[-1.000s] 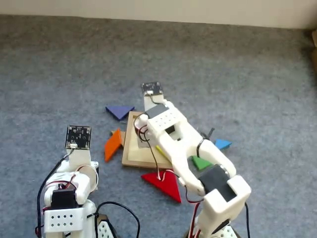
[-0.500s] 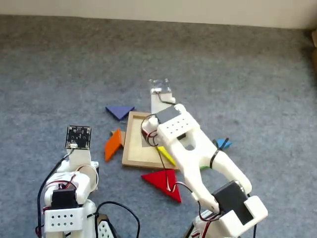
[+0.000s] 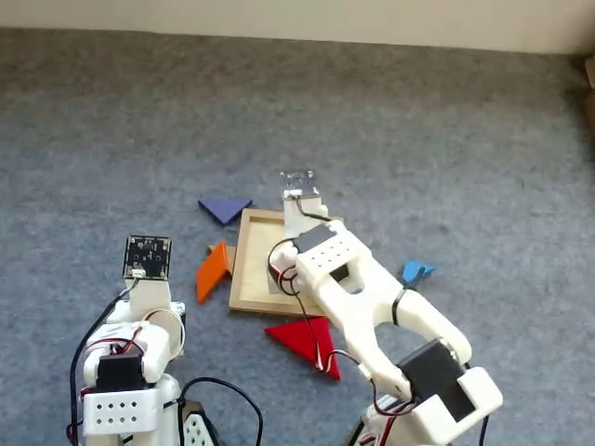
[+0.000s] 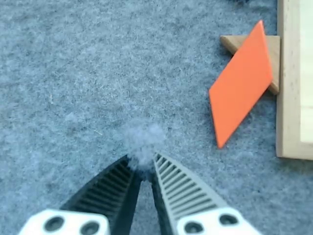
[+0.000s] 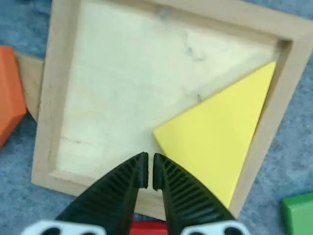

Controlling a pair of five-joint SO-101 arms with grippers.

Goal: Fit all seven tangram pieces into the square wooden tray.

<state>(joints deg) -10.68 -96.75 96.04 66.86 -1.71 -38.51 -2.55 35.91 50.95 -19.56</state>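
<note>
Drawing back, right gripper (image 5: 150,165) hovers over tray (image 5: 53,98); jaws closed.

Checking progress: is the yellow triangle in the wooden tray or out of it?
In. The yellow triangle lies tilted inside the tray, one end up on its rim, in the right wrist view.

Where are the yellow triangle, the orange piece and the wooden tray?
yellow triangle (image 5: 220,142), right wrist view, middle of its face.
orange piece (image 4: 242,85), left wrist view, middle of its face.
wooden tray (image 5: 51,98), right wrist view, on its side rim.
</note>
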